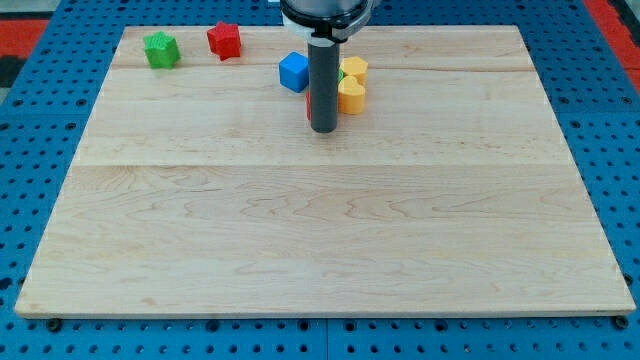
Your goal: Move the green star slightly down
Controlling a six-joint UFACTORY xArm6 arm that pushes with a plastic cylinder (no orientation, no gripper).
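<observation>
My tip (322, 130) is the blunt lower end of a straight dark rod; it has no jaws to be wide or narrow and it holds nothing, resting on the wood just below a tight cluster of blocks near the view's top centre. The rod stands in front of that cluster and hides part of it: a sliver of red (309, 103) shows at the rod's left edge and a speck of green at its right edge, both too covered for any shape to be made out. Behind the rod and to its left is one blue cube (293, 72). On its right sit two yellow blocks, a yellow block behind (355, 68) and a yellow rounded block in front (351, 95), their outlines partly cut off by the rod. Well apart, at the view's top left, the green star (161, 49) lies near the board's upper edge, with one red star (225, 41) just beside it on the right. The wooden board (320, 250) is pale, smooth planking with visible grain, lying on a blue perforated surface (30, 150).
</observation>
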